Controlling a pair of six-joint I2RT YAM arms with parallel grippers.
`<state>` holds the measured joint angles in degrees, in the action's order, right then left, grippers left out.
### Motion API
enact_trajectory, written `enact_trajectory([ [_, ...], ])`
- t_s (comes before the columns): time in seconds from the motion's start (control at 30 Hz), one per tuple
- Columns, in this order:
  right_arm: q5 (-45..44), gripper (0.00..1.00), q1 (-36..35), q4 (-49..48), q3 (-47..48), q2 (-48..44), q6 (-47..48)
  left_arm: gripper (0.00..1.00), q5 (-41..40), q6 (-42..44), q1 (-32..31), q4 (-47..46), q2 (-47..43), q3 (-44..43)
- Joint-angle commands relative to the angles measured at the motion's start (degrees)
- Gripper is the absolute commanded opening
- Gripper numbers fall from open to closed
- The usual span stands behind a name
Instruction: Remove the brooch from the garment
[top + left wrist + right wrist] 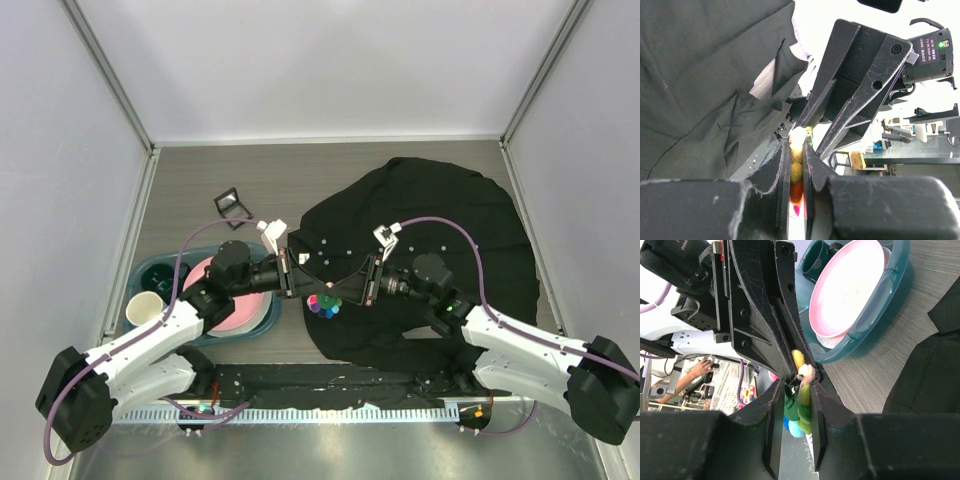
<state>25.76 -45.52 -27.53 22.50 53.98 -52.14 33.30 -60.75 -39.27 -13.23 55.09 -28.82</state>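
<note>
Left hand (797, 152): pads clamped on the yellow and red petals of the brooch (322, 304). Right hand (798, 387): clamped on the green and blue petals from the opposite side, tips nearly meeting the left's. The brooch is held in the air between the two hands, off the garment (440, 220).

Assessment: light, fuzzy petals, likely to crush and slip, so a grip nearer the centre is safer. The cloth is limp.

A teal tray (152, 268) holding a pink plate (248, 315) lies just left on the tabletop (200, 180), not obstructing.
</note>
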Motion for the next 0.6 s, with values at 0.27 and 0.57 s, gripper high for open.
enact_trajectory([
  [0.27,5.35,0.27,0.08,-4.81,2.29,0.08,1.25,0.0,0.8,2.21,-0.02,0.31,-0.25,-2.65],
  [0.57,5.97,0.31,1.05,-6.66,2.02,0.16,-0.77,0.0,1.33,2.92,-0.11,1.02,0.46,-3.09],
])
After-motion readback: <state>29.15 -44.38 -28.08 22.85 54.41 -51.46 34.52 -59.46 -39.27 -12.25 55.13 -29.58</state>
